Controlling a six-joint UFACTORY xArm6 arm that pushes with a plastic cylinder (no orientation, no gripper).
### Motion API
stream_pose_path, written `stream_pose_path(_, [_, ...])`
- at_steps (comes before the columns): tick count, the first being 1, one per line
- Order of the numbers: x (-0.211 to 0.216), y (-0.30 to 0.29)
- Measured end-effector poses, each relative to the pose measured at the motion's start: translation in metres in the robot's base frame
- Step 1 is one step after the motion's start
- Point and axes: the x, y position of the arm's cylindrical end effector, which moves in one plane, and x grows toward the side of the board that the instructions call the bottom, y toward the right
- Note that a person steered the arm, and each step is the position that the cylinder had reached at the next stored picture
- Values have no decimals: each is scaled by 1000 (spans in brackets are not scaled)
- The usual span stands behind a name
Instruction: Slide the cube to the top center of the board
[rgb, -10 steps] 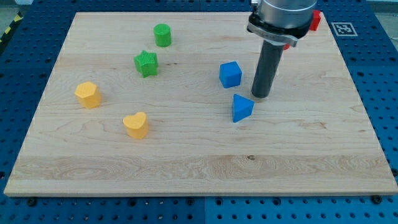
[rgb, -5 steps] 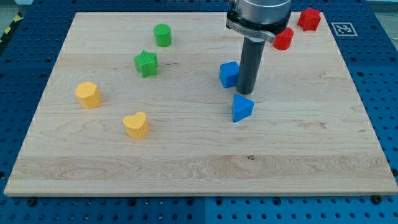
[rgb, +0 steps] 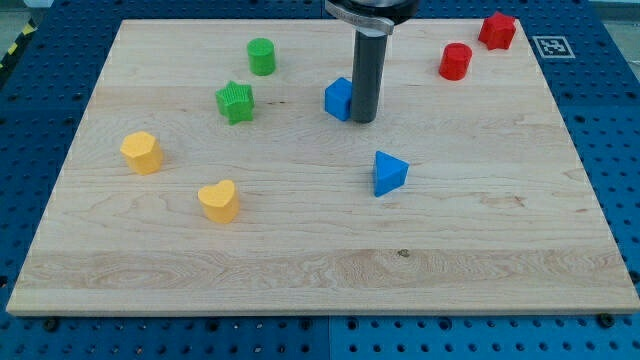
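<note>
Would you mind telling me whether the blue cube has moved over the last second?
Yes. The blue cube has slid toward the view's top left, away from the unmoved blue pyramid; my tip sits against its right side.

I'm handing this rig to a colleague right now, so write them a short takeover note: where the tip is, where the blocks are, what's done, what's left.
My tip is down on the board, pressed against the right side of the blue cube.
The cube sits a little below the board's top edge, roughly centred left to right.
Blue triangular block lies below and to the right, apart from the cube.
Done: cube is near the top centre.
Left: a short push toward the view's top; the tip would need to come round below the cube first.
Green cylinder and green star are to the left, clear of that path.
</note>
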Motion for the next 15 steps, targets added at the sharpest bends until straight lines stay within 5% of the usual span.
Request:
stream_pose_path(7, [-35, -64])
stream_pose_path(9, [-76, -45])
stream_pose_path(11, [-45, -10])
stream_pose_path(12, [-96, -10])
stream_pose_path(14, [-81, -17])
stream_pose_path(15, [-109, -18])
